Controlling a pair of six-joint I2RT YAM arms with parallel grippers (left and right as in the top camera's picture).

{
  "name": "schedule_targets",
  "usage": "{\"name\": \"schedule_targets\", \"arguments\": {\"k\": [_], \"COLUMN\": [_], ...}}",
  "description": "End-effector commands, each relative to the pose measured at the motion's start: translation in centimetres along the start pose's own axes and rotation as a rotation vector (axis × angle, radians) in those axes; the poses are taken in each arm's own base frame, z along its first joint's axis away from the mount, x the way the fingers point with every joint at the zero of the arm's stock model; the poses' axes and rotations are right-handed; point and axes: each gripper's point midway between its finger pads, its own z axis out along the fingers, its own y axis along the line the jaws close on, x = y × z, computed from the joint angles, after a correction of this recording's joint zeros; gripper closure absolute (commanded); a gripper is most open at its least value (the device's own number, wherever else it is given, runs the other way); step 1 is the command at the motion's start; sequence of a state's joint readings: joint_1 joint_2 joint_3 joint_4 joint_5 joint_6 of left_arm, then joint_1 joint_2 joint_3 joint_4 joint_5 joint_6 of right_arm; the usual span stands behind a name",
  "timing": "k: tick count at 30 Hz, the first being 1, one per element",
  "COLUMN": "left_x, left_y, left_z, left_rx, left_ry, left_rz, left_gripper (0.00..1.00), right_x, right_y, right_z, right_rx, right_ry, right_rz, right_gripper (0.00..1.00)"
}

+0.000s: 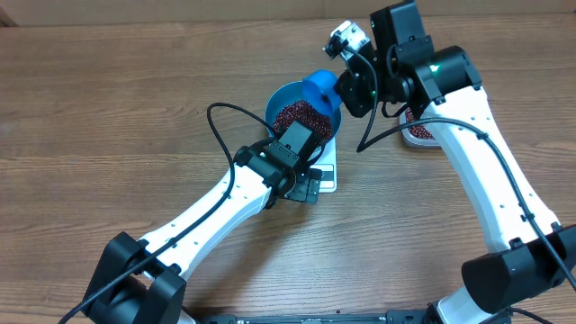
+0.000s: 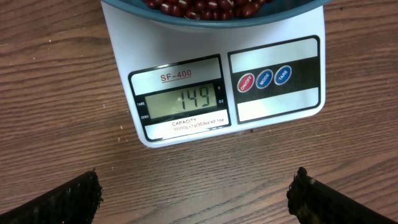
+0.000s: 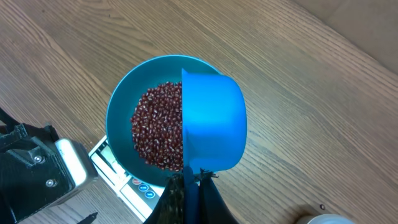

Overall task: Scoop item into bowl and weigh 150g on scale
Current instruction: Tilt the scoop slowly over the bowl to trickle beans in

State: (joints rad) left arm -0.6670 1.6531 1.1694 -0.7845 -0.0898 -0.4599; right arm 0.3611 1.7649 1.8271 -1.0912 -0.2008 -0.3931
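Your blue bowl sits on the white scale and holds a heap of red-brown beans; the display reads 149. Your right end effector is clamped tight on the blue scoop, which is tipped on its side over the bowl. Your left end effector gapes wide and empty above the surface, just before the scale's front edge.
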Motion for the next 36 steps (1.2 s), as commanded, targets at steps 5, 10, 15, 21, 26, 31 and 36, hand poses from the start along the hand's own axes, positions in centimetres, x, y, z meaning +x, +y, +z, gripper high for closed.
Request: {"name": "schedule_targets", "arguments": {"k": [5, 10, 15, 21, 26, 31, 36], "left_x": [0.0, 0.0, 0.0, 0.0, 0.0, 0.0, 0.0], "left_y": [0.0, 0.0, 0.0, 0.0, 0.0, 0.0, 0.0], "left_z": [-0.1, -0.1, -0.1, -0.1, -0.1, -0.1, -0.1], "left_rx": [0.003, 0.003, 0.003, 0.003, 0.003, 0.003, 0.003], "left_ry": [-0.003, -0.003, -0.003, -0.003, -0.003, -0.003, -0.003], "left_rz": [0.017, 0.017, 0.017, 0.017, 0.017, 0.017, 0.017], "left_gripper": [0.0, 0.01, 0.01, 0.0, 0.0, 0.01, 0.0], "right_x": [-1.2, -1.3, -1.2, -1.5, -1.6, -1.5, -1.5], "right_y": [0.2, 0.7, -0.4, 0.4, 0.0, 0.1, 0.0], "right_z": [-1.3, -1.3, -1.3, -1.3, -1.3, -1.3, -1.3], "right_rx": [0.039, 0.014, 0.082, 0.051, 0.07, 0.064, 0.071], "right_ry": [-0.034, -0.041, -0.028, -0.038, -0.042, -0.04, -0.039], "right_rz": [-0.051, -0.057, -0.031, -0.043, -0.044, -0.053, -0.052], "right_gripper": [0.96, 0.96, 0.96, 0.96, 0.96, 0.96, 0.96]}}
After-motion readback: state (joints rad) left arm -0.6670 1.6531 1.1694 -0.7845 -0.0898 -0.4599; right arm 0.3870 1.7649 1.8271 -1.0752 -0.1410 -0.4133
